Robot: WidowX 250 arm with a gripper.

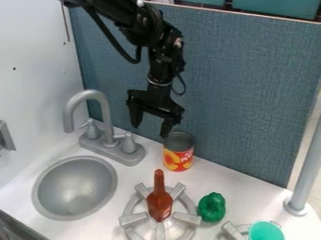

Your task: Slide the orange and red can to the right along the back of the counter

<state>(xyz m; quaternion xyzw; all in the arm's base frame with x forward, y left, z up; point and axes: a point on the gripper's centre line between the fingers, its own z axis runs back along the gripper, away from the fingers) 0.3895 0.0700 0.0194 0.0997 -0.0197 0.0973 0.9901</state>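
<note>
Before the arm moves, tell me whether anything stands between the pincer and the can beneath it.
Nothing visible does. The open pincer hangs just above and beside the can in this view. The red bottle stands nearer the camera and the faucet off to the picture's left, both outside that gap.

Pincer (149, 131): black
Arm (164, 40): black, with a pale ring just above the pincer
Can (178, 157): dark grey top; label patterned in red, orange and yellow, with pale lettering
Back panel (244, 89): muted grey-blue, finely flecked like woven cloth
Side wall (34, 56): plain white
Faucet (103, 112): flat grey
Sink (74, 192): silvery grey
Table (232, 183): white
Bottle (159, 204): brownish red
Burner (133, 219): light grey
Pepper (212, 207): deep green
Cup (265, 231): mint green
Pole (306, 173): pale grey
Bins (276, 6): teal
</note>
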